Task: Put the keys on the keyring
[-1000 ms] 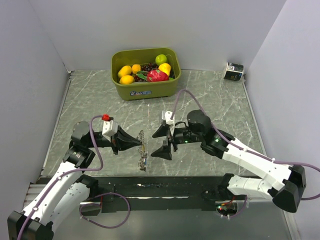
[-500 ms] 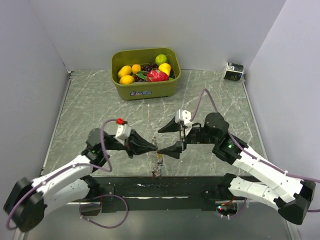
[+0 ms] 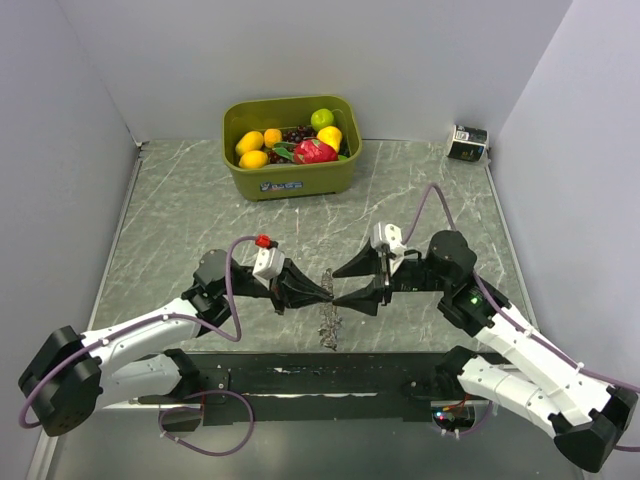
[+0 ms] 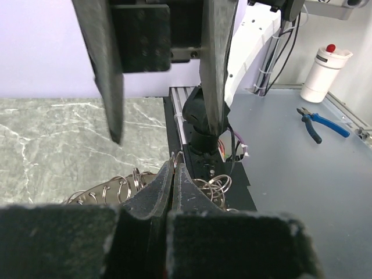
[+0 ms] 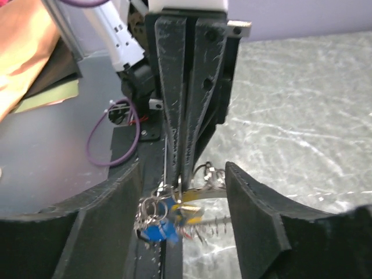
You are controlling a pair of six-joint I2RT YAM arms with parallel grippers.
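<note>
The left tool (image 3: 326, 293) is pinched shut on the keyring (image 4: 122, 185), holding it up so the keys (image 3: 328, 325) dangle over the worktop's (image 3: 200, 200) near middle. The right tool (image 3: 338, 288), jaws apart, straddles that pinch, probably so it can grip a ring.

Grey marble table (image 3: 190, 205), plain lavender walls (image 3: 380, 50)

Place: we see a robotics lab test cell.
Enclosure: plain pale walls (image 3: 300, 50) box in a marble-look table (image 3: 190, 200).
Robots: we count two white arms, a left arm (image 3: 130, 340) and a right arm (image 3: 520, 350), on a black rail (image 3: 300, 380), trailing purple cable (image 5: 90, 142).
Bench: beyond, we find a grey bench (image 4: 302, 186) with blue-handled pliers (image 4: 314, 122) and a white bottle (image 4: 326, 72).
Props: a green bin (image 3: 290, 180) of fruit.
</note>
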